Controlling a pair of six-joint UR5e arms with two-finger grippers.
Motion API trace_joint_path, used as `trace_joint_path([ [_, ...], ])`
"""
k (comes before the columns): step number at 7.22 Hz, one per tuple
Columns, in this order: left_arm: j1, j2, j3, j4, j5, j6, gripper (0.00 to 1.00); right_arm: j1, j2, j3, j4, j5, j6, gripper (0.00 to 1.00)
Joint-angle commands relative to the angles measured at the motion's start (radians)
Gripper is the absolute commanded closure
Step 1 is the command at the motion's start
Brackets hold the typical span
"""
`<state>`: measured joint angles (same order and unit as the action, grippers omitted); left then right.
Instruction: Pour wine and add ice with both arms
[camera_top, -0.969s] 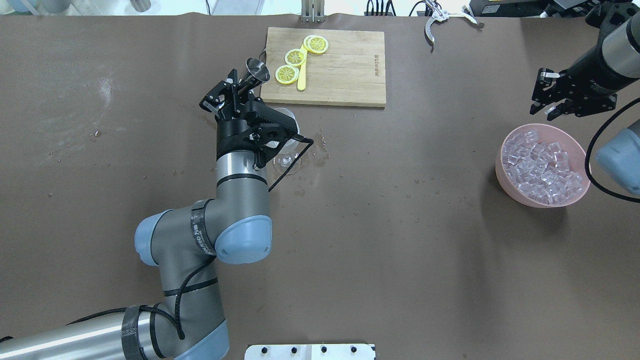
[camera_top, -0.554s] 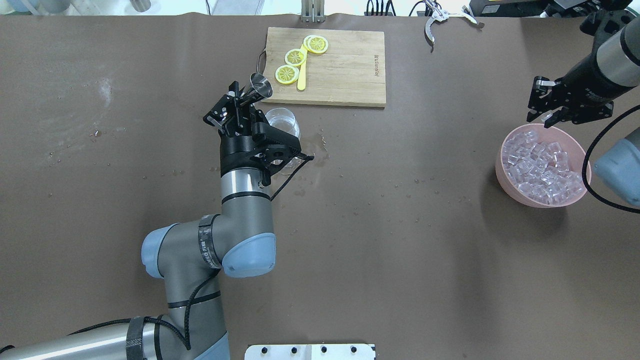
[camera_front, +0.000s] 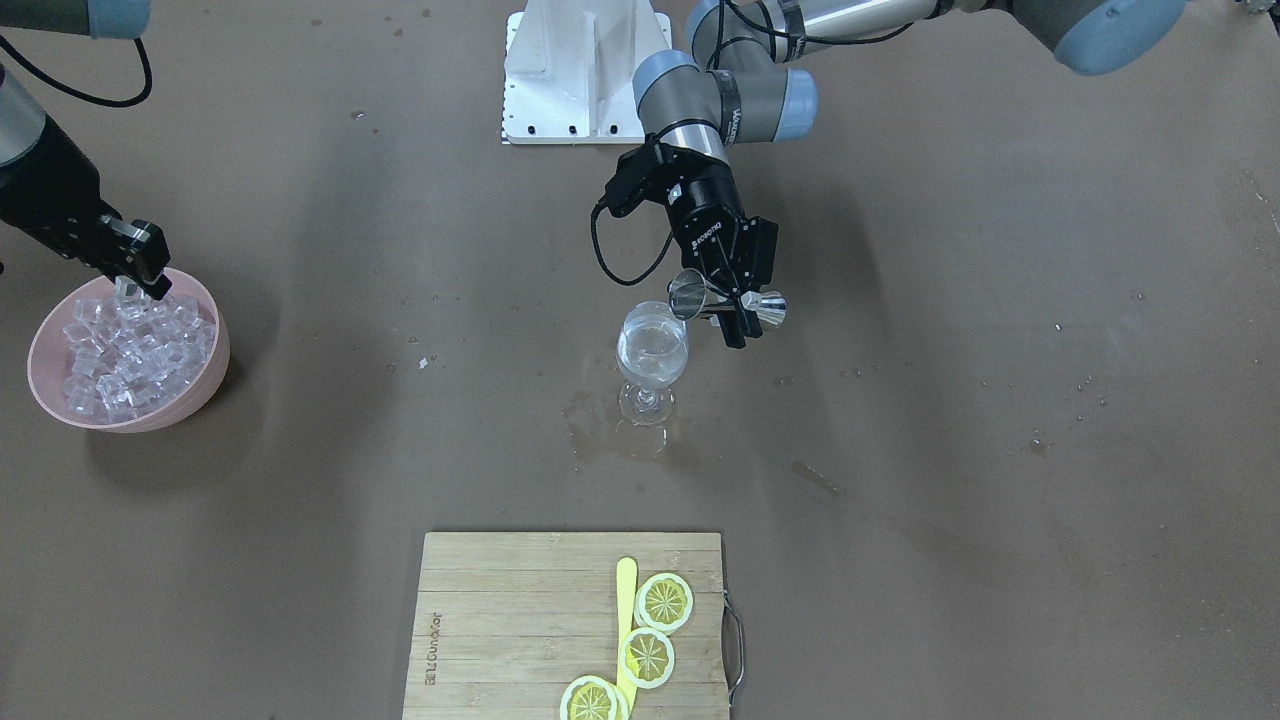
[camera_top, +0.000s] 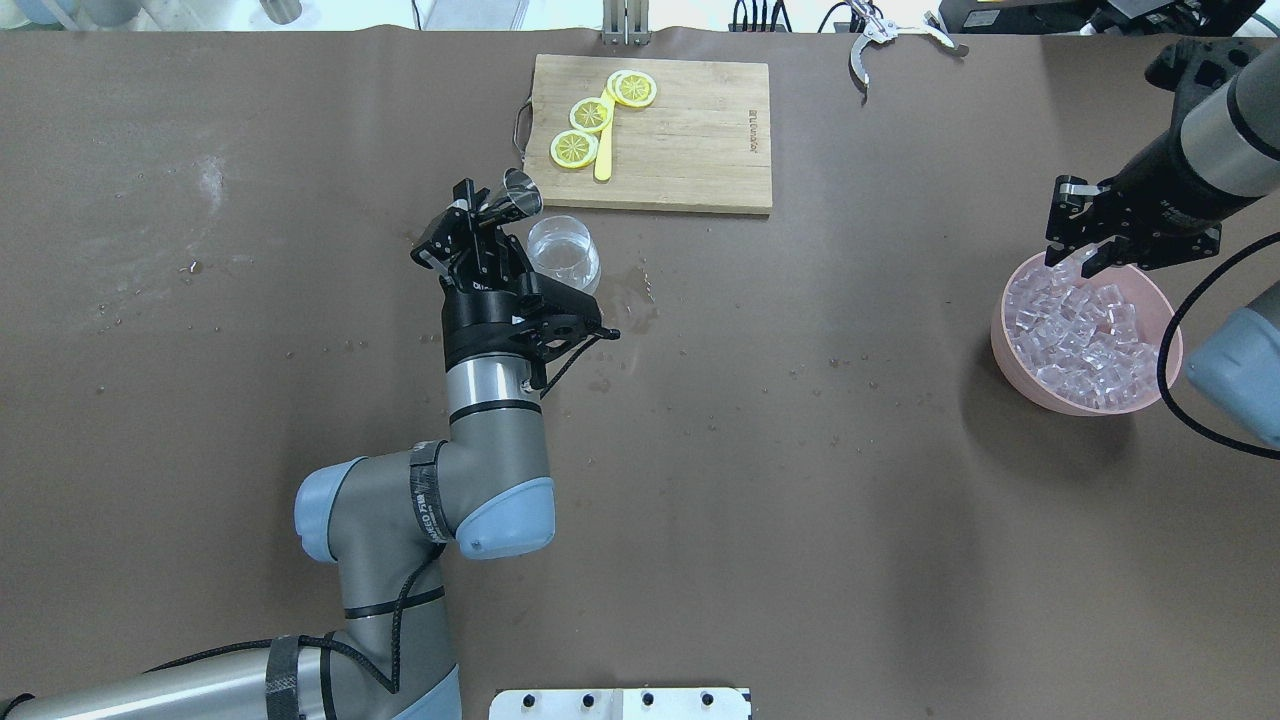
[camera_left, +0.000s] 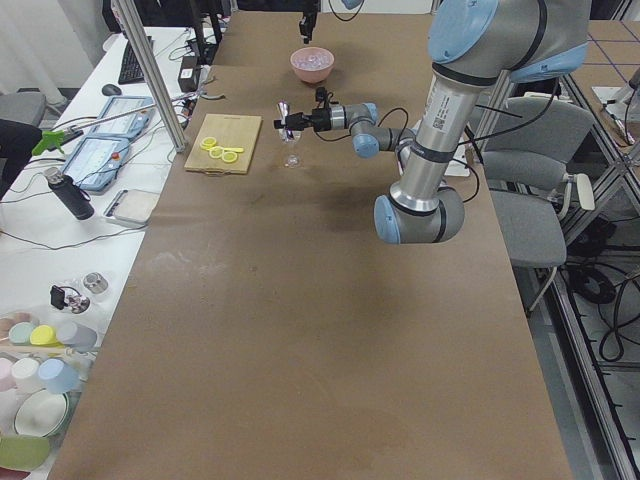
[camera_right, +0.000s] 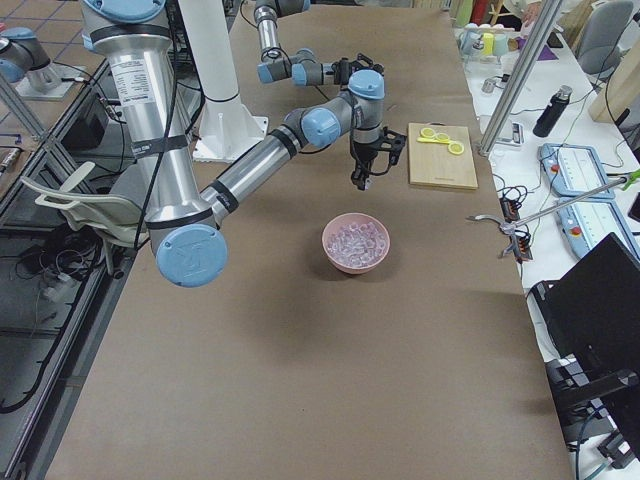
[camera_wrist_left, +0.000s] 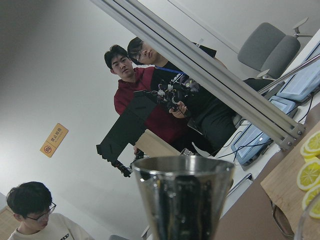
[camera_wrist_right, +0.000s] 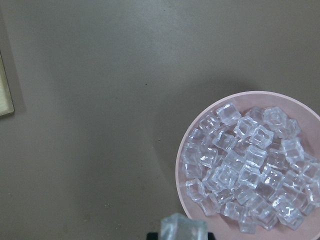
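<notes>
The wine glass (camera_front: 652, 350) stands mid-table with a little clear wine in its bowl; it also shows in the overhead view (camera_top: 563, 255). My left gripper (camera_front: 735, 305) (camera_top: 490, 215) is shut on a steel jigger (camera_front: 700, 297) (camera_top: 520, 195). The jigger lies tilted, its mouth toward the glass rim, just beside the glass. It fills the bottom of the left wrist view (camera_wrist_left: 182, 200). My right gripper (camera_top: 1085, 245) (camera_front: 130, 272) hangs over the far rim of the pink bowl (camera_top: 1010, 345) of ice (camera_top: 1085, 335). It is shut on one ice cube (camera_wrist_right: 182, 227).
A wooden cutting board (camera_top: 690, 130) with lemon slices (camera_top: 590, 113) and a yellow stick lies beyond the glass. Spilled drops wet the brown table (camera_front: 610, 435) around the glass foot. Metal tongs (camera_top: 868, 40) lie at the far edge. The white base post (camera_front: 585, 70) stands between the arms.
My left arm has drawn back toward the robot with the jigger, and the glass now shows clear of it. My right gripper has moved nearer, to over the bowl's far rim.
</notes>
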<state>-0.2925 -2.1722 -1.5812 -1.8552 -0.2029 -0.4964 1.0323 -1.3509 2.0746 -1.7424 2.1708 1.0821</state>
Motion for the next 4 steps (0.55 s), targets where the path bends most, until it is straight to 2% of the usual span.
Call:
trace_joint_path([
  [1, 0.000, 0.000, 0.003, 0.004, 0.025, 0.057, 1.00, -0.015, 0.001, 0.039, -0.040, -0.006, 0.004, 0.67],
  [4, 0.003, -0.009, 0.004, 0.004, 0.071, 0.129, 1.00, -0.015, 0.001, 0.053, -0.057, -0.017, 0.001, 0.67],
])
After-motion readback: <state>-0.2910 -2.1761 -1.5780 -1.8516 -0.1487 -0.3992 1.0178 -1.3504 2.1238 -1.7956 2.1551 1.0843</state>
